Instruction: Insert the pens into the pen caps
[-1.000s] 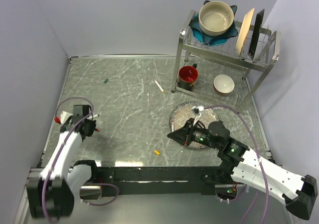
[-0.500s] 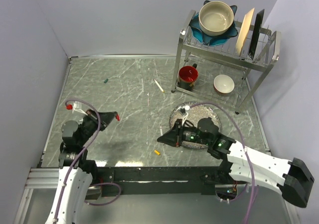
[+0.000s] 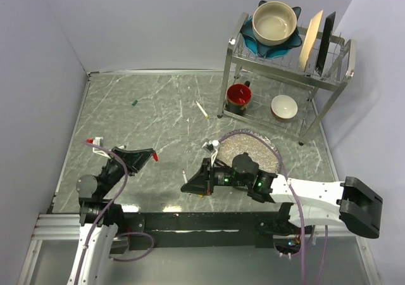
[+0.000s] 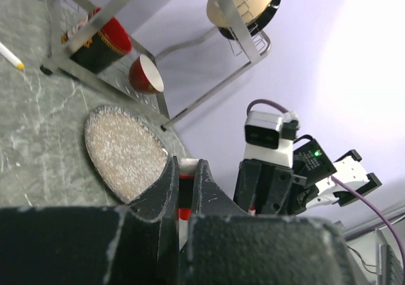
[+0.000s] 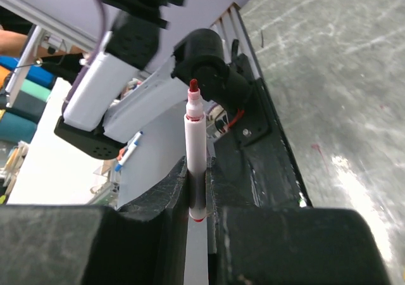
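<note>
1. The left tool (image 3: pixel 150 153), at the lower left of the overhead view, is clamped tight on the red cap (image 4: pixel 184 195). In the left wrist view the cap shows as a red sliver between the fingers.
2. The right tool (image 3: pixel 188 185), at the bottom centre of the overhead view, is closed on a white pen (image 5: pixel 195 139). In the middle of the right wrist view the pen stands up out of the fingers, its red tip toward the other arm.
3. The two tools face each other above the counter (image 3: pixel 164 120) and are apart.
4. The green cap (image 3: pixel 134 102) lies on the counter at the upper left.
5. A second pen (image 3: pixel 201 109), yellow-tipped, lies near the top centre, just left of the dish rack (image 3: pixel 288 57).
6. A round speckled mat (image 3: pixel 253 147) lies right of centre.
</note>
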`<state>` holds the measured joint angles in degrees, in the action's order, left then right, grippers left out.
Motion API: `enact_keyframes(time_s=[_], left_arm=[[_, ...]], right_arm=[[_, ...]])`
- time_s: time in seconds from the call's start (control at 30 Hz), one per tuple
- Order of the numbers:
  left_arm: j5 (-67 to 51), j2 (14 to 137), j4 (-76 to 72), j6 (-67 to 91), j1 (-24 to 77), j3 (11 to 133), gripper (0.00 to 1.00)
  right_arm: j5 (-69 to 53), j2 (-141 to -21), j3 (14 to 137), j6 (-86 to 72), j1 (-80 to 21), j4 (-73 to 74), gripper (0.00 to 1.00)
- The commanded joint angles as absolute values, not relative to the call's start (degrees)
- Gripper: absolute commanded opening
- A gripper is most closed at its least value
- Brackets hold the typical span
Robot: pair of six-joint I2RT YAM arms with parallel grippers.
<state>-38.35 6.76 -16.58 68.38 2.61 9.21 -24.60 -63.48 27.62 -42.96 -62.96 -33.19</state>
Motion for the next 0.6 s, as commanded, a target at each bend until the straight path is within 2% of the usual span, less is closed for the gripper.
enact_keyframes(time_s=[0.0,0.23,0.4,0.57], left_arm=[[-39.55,11.32,-26.63,69.88,4.30,8.70,0.01],[-36.22,24.94,-34.27,64.17,14.30,12.64,0.01],[-35.07,27.33,-43.65,64.68,19.07,13.53,0.01],[-36.03,28.48,-47.02,63.46,22.93,14.59,0.01]], right_arm=[[-23.20,-65.04,31.03,-43.77,-63.98,-39.11,0.00],[-20.22,-64.51,30.24,-42.80,-64.34,-38.84,0.00],[-20.39,-64.51,29.18,-43.42,-64.34,-42.61,0.00],[-21.44,-65.21,28.57,-44.03,-64.51,-46.23,0.00]])
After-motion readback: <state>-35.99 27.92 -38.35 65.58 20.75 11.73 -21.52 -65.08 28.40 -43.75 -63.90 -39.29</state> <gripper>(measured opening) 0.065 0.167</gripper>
